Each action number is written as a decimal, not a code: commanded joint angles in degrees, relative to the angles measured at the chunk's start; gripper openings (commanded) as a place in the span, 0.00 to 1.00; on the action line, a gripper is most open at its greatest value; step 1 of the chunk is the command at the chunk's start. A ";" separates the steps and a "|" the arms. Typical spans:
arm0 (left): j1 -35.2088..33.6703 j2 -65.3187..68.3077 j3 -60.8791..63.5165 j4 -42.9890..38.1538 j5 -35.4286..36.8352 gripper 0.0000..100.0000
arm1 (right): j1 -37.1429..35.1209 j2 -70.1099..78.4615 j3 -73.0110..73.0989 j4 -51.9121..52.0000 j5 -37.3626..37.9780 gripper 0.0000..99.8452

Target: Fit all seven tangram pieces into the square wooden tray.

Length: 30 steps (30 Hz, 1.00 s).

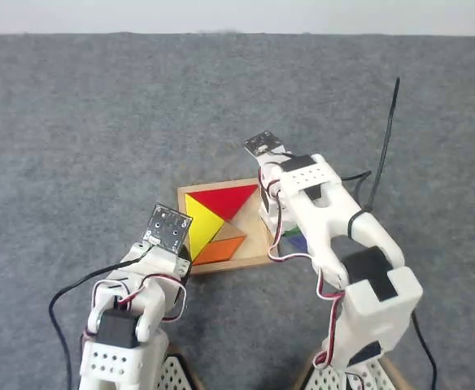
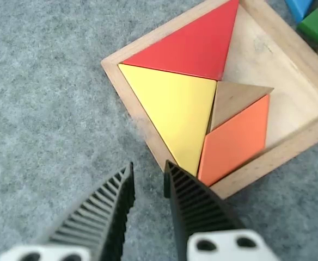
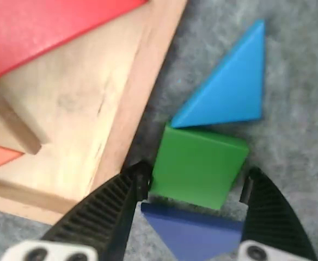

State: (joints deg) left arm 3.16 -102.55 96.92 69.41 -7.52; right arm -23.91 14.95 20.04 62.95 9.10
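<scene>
Your square wooden tray point(image 1: 229, 266) sits mid-frame in the high view, partly filled. Just right of its rim, the right gripper point(image 3: 194, 182) has its jaws apart around the green square point(image 3: 200, 157). The left gripper point(image 2: 148, 174), jaws slightly apart and empty, hovers at the tray's lower left.

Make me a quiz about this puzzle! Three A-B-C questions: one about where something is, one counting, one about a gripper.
1. Where is the green square? A on the carpet beside the tray; B inside the tray; C on an arm.
2. How many pieces lie in the tray? A two; B four; C seven.
3. The right gripper is: A shut, holding nothing; B inside the tray; C open, straddling the green square.
Answers: 1 A, it lies outside the rim. 2 B: red triangle, yellow triangle, brown triangle, orange piece. 3 C, its jaws stand either side of it.
</scene>
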 commanded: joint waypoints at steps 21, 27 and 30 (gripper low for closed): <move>0.09 0.09 -0.40 0.26 0.70 0.09 | -0.04 -12.62 -7.47 5.93 -1.14 0.07; 0.09 0.09 -0.40 0.26 0.70 0.09 | -9.80 -18.15 -7.65 6.81 6.42 0.07; 0.09 0.09 -0.40 0.26 0.70 0.09 | -13.05 -15.52 -7.74 6.64 10.20 0.07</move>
State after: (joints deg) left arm 3.16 -102.55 96.92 69.41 -7.52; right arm -34.29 0.88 14.15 69.27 15.16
